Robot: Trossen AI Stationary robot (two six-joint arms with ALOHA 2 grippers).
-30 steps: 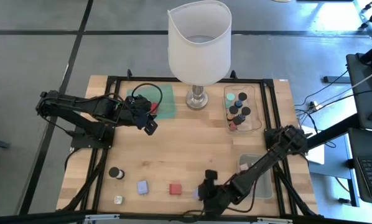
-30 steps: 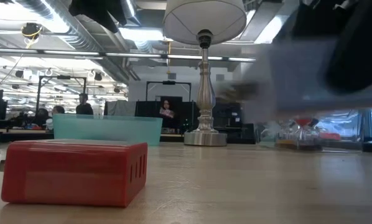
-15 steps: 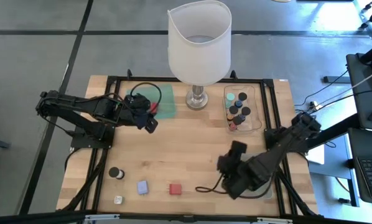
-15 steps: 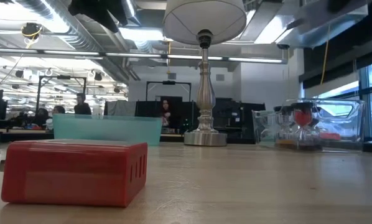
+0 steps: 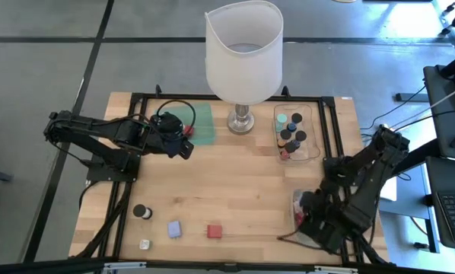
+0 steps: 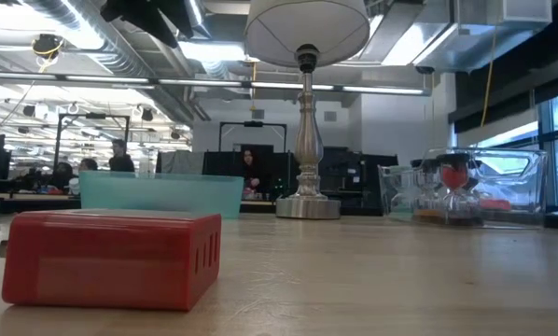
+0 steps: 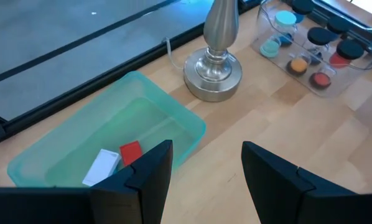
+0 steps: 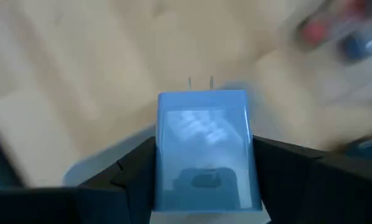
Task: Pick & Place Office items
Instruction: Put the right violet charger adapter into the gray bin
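My right gripper point(image 8: 204, 186) is shut on a blue block point(image 8: 204, 146) with two metal prongs. In the high view the right arm point(image 5: 322, 221) stands over the clear tray point(image 5: 297, 196) at the table's near right and hides the block. My left gripper point(image 7: 204, 177) is open and empty, over the green tray point(image 7: 111, 149), which holds a red piece point(image 7: 130, 152) and a white piece point(image 7: 101, 167). On the near left of the table lie a black cylinder point(image 5: 141, 211), a lavender block point(image 5: 173, 227), a red block point(image 5: 213, 230) and a small white piece point(image 5: 144, 244). My right gripper pinches the blue block between its two fingers point(image 8: 136, 177), one on each long side point(image 8: 164, 155). The prong end point(image 8: 200, 84) points away from the wrist. The block is lifted clear of the table.
The tall lamp point(image 5: 243, 53) stands at the far middle, its base point(image 7: 214, 71) close to the green tray. A clear tray point(image 5: 292, 133) with dark-capped cylinders and a teal one sits far right. In the low view the red block point(image 6: 111, 257) fills the near left.
My right gripper, shut on the blue block, has risen from the near edge beside the red block and swung toward the table's right edge, ending over the near-right clear tray. The block has been lifted clear of the table and carried along.
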